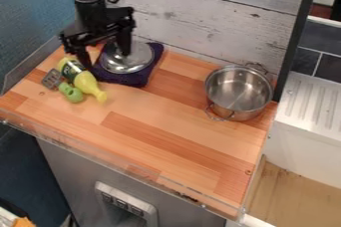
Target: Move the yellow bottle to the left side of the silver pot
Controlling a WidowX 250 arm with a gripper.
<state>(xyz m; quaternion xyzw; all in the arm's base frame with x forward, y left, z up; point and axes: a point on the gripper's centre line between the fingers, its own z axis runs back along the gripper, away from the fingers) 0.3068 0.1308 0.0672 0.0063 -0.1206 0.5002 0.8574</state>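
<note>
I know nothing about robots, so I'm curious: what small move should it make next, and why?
Probably ease the gripper sideways to straddle the yellow bottle: its fingers are spread, but one hangs over the silver lid, and the bottle lies ungrasped beside the lid.

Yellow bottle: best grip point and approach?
I'd pinch the yellow bottle mid-body from above, jaws across its width: it lies on its side, neck toward the picture's lower right. The green-handled spatula lies close alongside, likely tight for one jaw.
</note>
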